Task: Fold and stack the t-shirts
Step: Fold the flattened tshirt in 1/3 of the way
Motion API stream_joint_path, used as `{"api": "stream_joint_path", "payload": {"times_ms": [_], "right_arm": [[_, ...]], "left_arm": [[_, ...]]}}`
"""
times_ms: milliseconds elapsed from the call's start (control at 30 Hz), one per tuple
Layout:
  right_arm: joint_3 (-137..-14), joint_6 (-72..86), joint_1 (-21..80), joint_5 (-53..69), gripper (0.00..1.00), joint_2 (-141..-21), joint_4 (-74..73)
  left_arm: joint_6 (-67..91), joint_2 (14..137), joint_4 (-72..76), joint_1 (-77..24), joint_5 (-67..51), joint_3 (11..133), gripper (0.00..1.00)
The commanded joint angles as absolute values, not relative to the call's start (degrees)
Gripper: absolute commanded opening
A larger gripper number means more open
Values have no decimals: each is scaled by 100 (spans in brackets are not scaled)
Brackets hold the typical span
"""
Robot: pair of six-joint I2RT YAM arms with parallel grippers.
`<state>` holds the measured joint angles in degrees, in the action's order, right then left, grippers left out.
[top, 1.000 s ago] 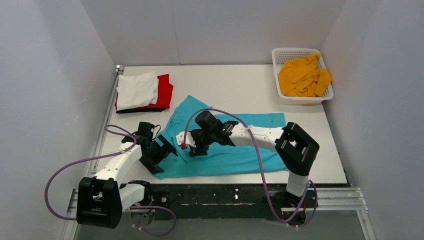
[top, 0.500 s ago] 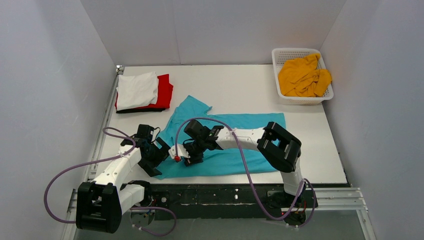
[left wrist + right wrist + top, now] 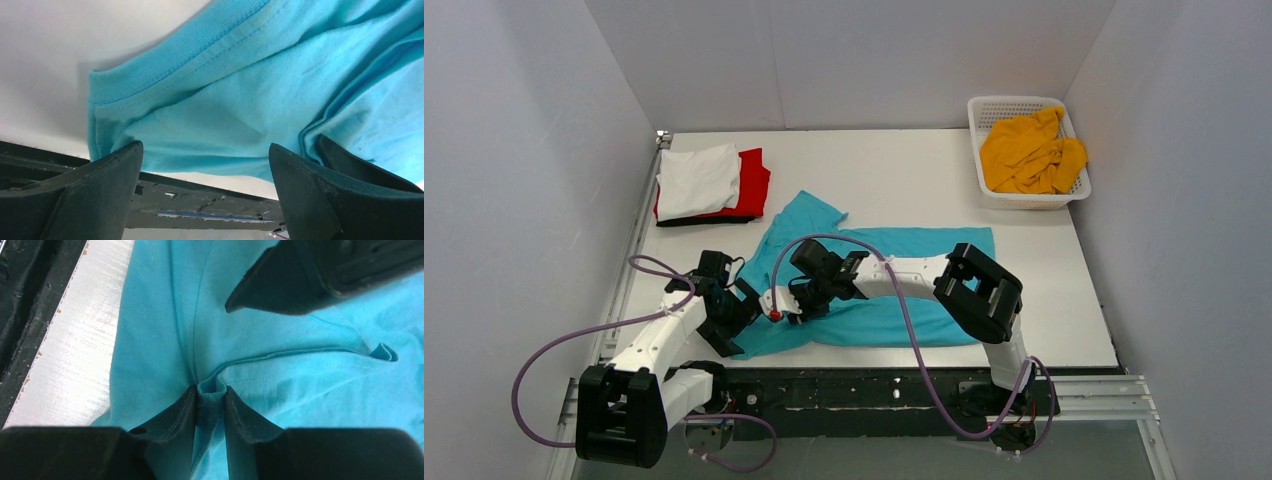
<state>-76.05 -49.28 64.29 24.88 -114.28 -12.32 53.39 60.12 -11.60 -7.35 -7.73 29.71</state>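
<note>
The turquoise t-shirt (image 3: 884, 300) lies spread across the middle of the table, one sleeve pointing to the far left. My right gripper (image 3: 780, 306) reaches across to the shirt's near-left part. In the right wrist view its jaws (image 3: 210, 392) are shut on a small bunched fold of the turquoise cloth (image 3: 280, 380). My left gripper (image 3: 732, 322) is at the shirt's near-left corner. It stands open (image 3: 205, 145), its fingers (image 3: 105, 185) on either side of the hemmed corner (image 3: 200, 110) without pinching it.
A folded stack of white (image 3: 697, 178), red (image 3: 754, 180) and black (image 3: 692, 221) shirts sits at the far left. A white lattice basket (image 3: 977, 112) at the far right holds the crumpled mustard-yellow shirt (image 3: 1031, 152). The table's near edge and black rail (image 3: 200, 200) lie just below the left gripper.
My right gripper has moved left and nearer along the shirt and closed on a fold of it. The shirt's near-left part has bunched. The left gripper has shifted only slightly.
</note>
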Motion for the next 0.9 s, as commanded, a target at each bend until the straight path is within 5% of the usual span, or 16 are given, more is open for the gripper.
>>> {"api": "stream_joint_path", "payload": {"times_ms": [0,200,333,533,867], "right_arm": [[-7544,-4922,6383,2417,33,-11026,-1124],[-7593,-4935,6381,2851,35,-10900,-1539],[-7725,-4909,6376,2866,12,-11029,-1664],[-7861,-4763,6363,2727,1,-11220,-1608],[-7262,-2880,5883,2403,1,-10785,-181]], "left_arm": [[5233,5982,-2033,-747,-510,2916,98],[5208,6024,-2092,-747,-470,2970,98],[5178,6032,-2113,-747,-441,2995,98],[5148,6044,-2169,-747,-416,3039,98],[5113,5995,-2215,-746,-411,3008,98]]}}
